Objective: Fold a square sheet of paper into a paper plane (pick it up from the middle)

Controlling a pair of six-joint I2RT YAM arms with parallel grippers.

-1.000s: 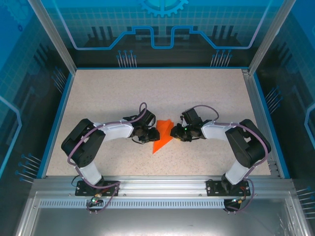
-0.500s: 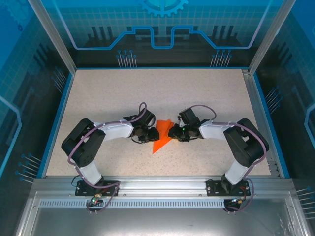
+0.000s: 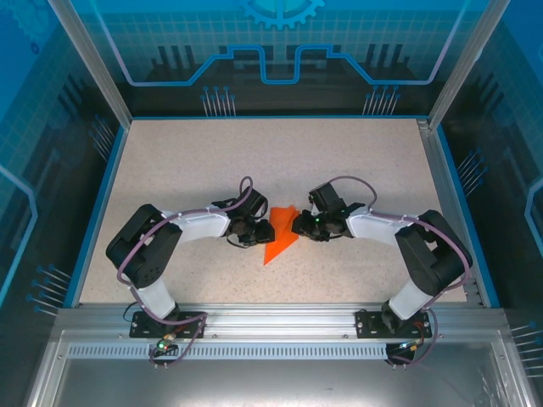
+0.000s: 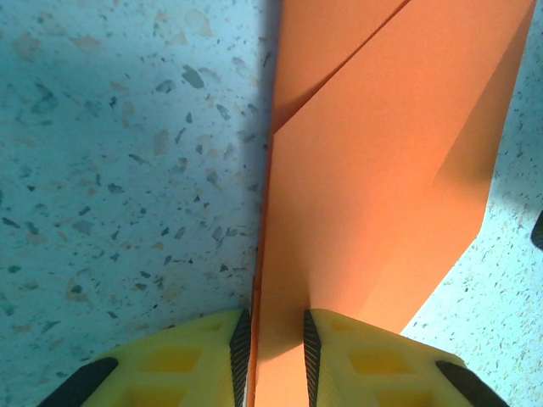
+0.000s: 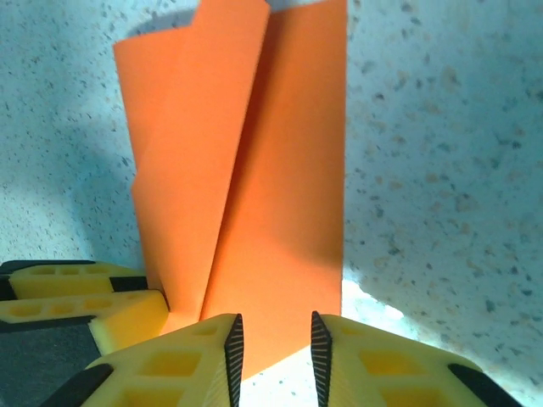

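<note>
The square sheet of paper is bright orange and plain; it is folded into a long pointed shape with flaps lying over each other, and its sharp tip points toward the near edge; it lies in the middle of the speckled table, right between the two arms. The left end effector has its yellow fingers a little apart, with a folded edge of the paper in the gap; the right end effector is also a little open, over the paper's other side.
</note>
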